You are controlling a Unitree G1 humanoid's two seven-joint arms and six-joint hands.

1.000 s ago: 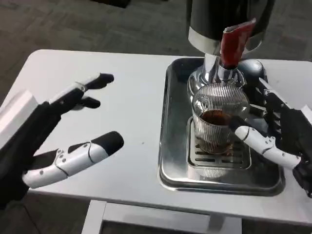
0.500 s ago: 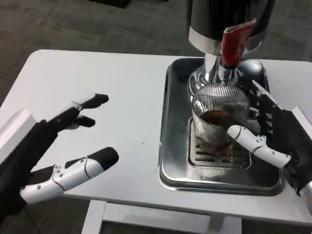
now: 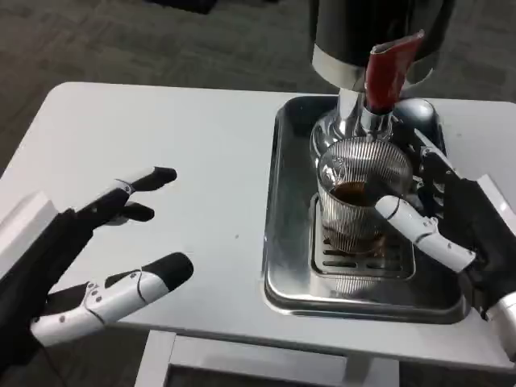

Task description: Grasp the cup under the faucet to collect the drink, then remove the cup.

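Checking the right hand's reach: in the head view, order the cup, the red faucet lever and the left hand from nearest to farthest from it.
1. cup: against the right hand, on the tray's grate.
2. red faucet lever: above the cup, farther back.
3. left hand: across the table, far left.

A single head view looks steeply down from above the near edge of the white table (image 3: 201, 145). It sits close, facing forward toward the steel tray (image 3: 282, 266) at right, dark carpet beyond.
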